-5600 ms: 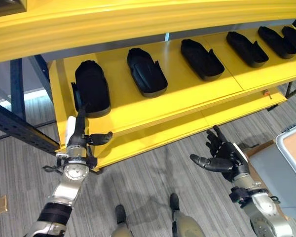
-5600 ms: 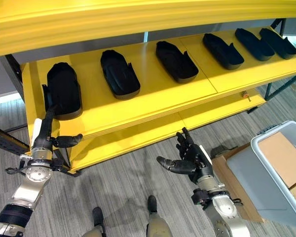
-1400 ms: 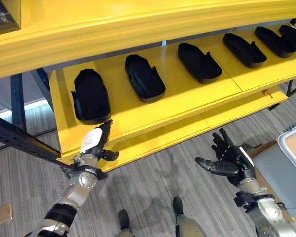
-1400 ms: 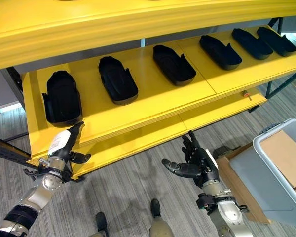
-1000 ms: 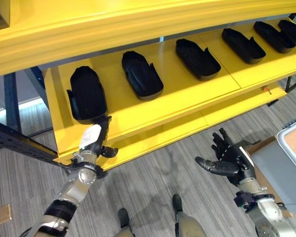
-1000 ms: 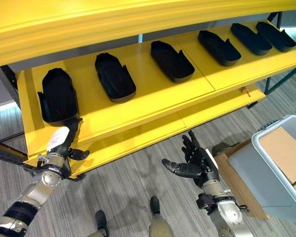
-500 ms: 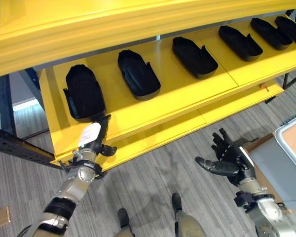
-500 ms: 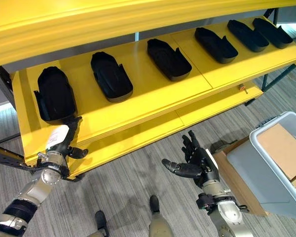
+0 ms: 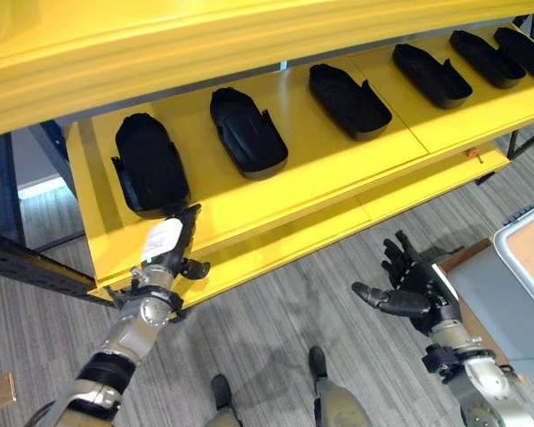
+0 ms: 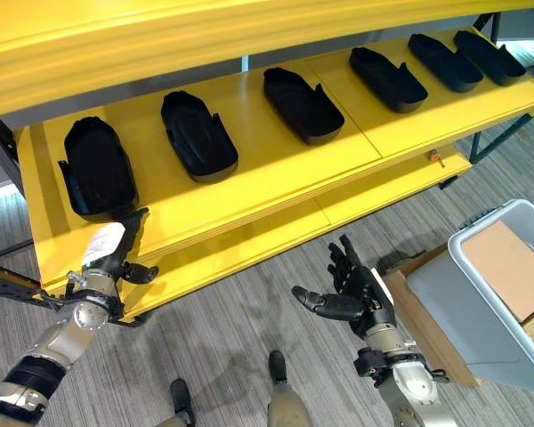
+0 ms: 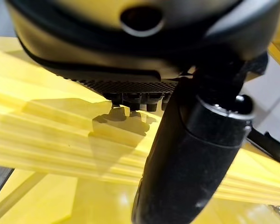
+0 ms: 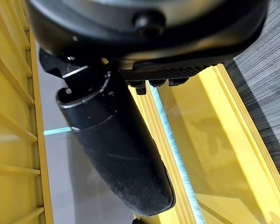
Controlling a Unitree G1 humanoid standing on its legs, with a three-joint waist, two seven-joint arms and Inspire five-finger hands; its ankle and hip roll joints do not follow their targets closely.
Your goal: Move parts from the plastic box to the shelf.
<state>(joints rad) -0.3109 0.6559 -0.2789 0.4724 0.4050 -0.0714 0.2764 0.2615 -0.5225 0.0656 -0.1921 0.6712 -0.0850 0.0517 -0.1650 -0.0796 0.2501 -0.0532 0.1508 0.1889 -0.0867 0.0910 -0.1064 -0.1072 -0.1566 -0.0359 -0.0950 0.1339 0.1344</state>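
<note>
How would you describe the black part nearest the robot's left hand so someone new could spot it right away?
Look at the yellow shelf, where a row of black parts runs along the middle level. Go to the robot's left end of that row: the leftmost black part sits just beyond the left hand. Unlike its slanted neighbours, it points almost straight towards the back.

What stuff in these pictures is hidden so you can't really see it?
- Plastic box: the right eye view's edge cuts it off; brown cardboard covers its inside, so any parts there are hidden.
- Top shelf: cut by the eye views' edge, so most of it is hidden.
- Last black part on the yellow shelf: cut by the left eye view's edge.
- Left hand fingertips: too small to tell if they touch the nearest part.
- Right hand: open, empty.
</note>
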